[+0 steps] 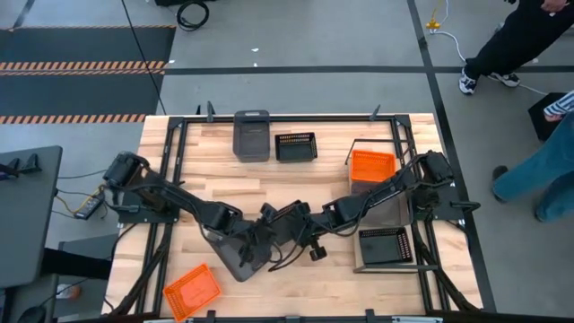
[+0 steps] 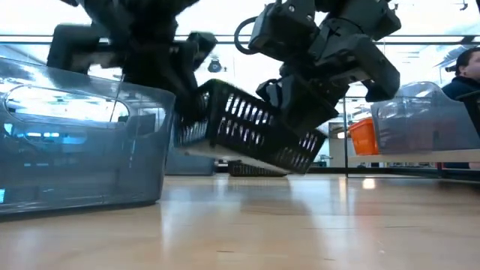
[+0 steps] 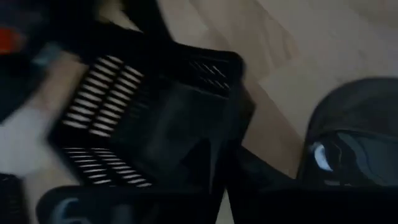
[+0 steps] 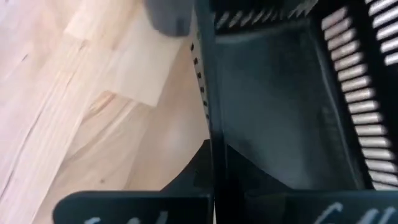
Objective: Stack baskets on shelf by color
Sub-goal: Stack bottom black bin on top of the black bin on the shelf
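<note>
You have the black slatted basket (image 2: pixel 247 135) tilted in mid-air over the table centre because the right gripper (image 2: pixel 300 105) has clamped its rim for handover; left gripper (image 2: pixel 180 90) grip unclear.

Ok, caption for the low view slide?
The right end effector holds a tilted black basket above the table, beside a grey basket.
</note>
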